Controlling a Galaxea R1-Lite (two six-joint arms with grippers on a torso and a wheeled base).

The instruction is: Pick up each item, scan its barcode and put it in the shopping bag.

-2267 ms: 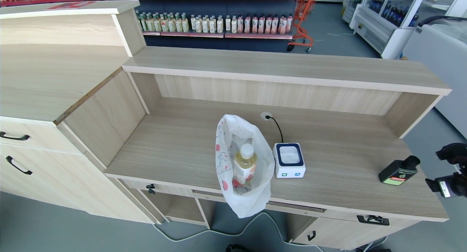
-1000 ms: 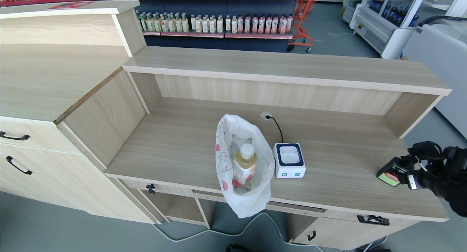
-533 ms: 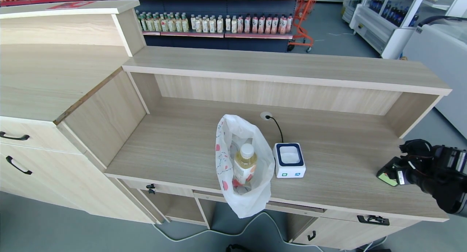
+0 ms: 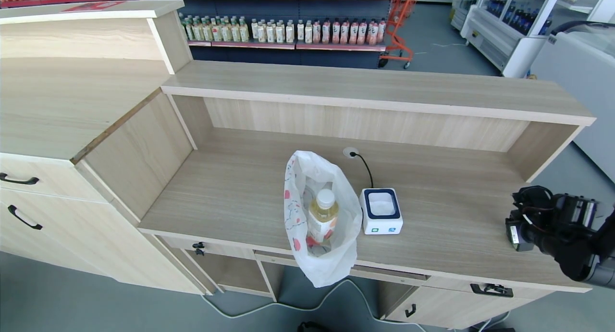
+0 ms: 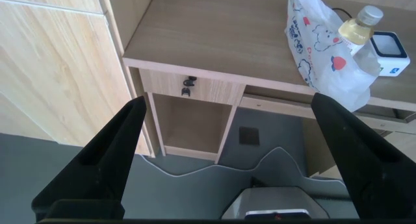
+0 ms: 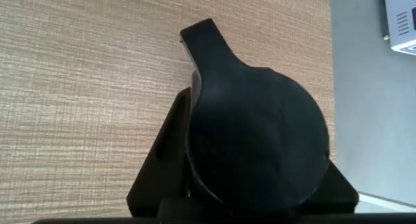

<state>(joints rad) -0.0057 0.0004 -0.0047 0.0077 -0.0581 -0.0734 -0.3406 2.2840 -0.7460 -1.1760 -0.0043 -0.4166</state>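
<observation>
The black bottle point(image 6: 260, 139) rests on the desk point(image 4: 240, 192) at the right edge of the head view. There it is covered by the right gripper point(image 4: 515, 233), which is closing its fingers around it. Toward frame centre stands the scanner point(image 4: 380, 210). Just left of it is the shopping bag point(image 4: 298, 197), holding an upright drink bottle point(image 4: 323, 212). The left gripper point(image 5: 227, 100) hangs released, fingers spread wide, in front of the desk and apart from it.

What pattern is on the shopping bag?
White shopping bag with red hearts and cartoon bears; clearest in left wrist view.
</observation>
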